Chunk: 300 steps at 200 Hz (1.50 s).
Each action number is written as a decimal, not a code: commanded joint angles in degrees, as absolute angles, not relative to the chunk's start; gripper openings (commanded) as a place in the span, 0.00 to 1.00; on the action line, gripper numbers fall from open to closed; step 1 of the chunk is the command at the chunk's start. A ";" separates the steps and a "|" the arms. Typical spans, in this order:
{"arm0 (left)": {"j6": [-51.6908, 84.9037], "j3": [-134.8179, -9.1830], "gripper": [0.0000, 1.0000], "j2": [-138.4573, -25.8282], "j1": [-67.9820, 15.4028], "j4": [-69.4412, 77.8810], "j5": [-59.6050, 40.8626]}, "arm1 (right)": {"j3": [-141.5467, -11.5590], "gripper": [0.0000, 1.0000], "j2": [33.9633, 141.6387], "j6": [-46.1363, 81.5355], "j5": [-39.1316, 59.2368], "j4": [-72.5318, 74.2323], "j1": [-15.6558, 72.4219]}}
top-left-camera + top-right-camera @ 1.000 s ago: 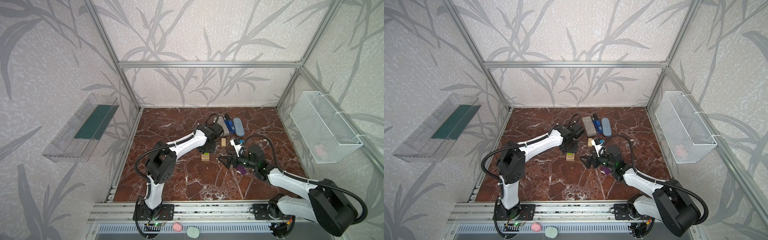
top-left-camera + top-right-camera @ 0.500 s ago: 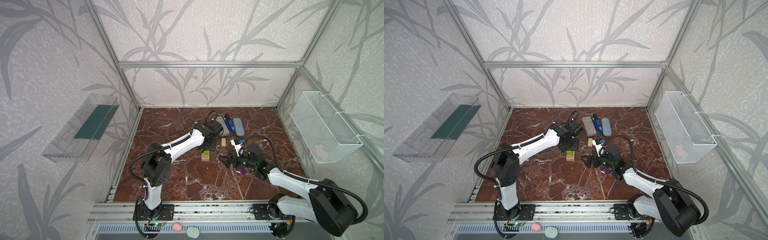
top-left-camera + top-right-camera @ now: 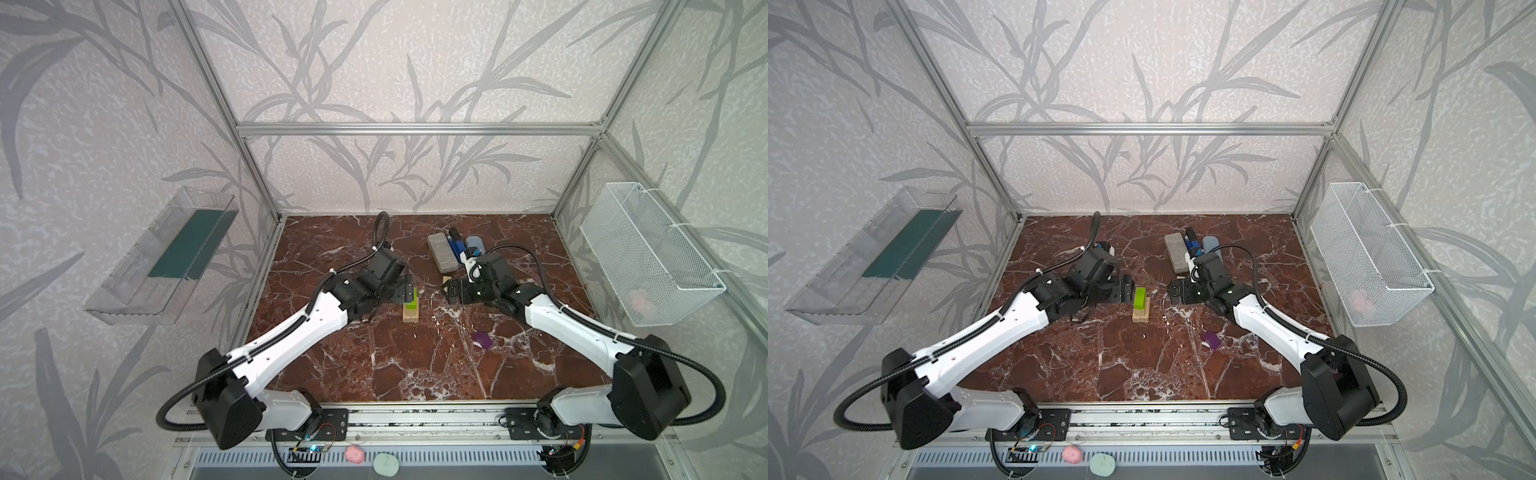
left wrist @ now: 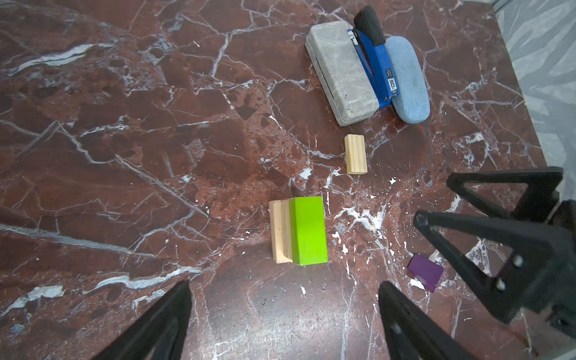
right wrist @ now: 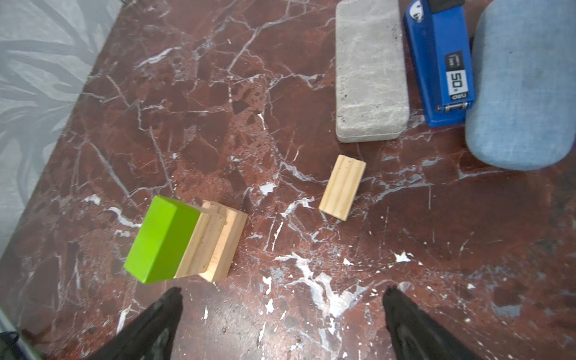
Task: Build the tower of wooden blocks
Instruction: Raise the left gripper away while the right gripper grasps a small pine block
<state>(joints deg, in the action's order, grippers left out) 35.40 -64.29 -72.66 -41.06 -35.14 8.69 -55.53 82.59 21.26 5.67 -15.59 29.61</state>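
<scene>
Green block (image 4: 308, 230) lies stacked just ahead of left gripper (image 4: 285, 284) and right gripper (image 5: 282, 290), both wide open and empty; next, probably grasp the loose plank (image 5: 342, 187).

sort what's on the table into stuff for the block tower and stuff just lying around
For the tower:
- lime-green block on the stacked wood planks
- loose wood block
- purple block

Lying about:
- grey slab
- blue stapler
- blue-grey case

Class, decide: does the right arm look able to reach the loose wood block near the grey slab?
Probably yes: the open right gripper hangs near the loose wood block, with nothing between.
</scene>
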 commanded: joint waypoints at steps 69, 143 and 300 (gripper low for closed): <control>32.92 -50.17 1.00 -59.77 -39.25 -27.25 9.55 | -71.99 0.86 103.51 24.81 -1.57 -30.27 29.44; 34.25 -43.51 1.00 -54.91 -38.58 -23.98 8.17 | -78.06 0.69 112.09 31.21 -6.23 -28.80 29.89; 35.38 -39.99 1.00 -52.47 -37.97 -21.40 7.04 | -86.81 0.51 121.35 32.74 -11.24 -31.58 30.81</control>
<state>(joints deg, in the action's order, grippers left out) 35.11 -40.88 -53.63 -38.41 -21.52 6.42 -85.34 120.03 31.97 -9.91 -29.26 30.46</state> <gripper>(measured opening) 0.997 0.513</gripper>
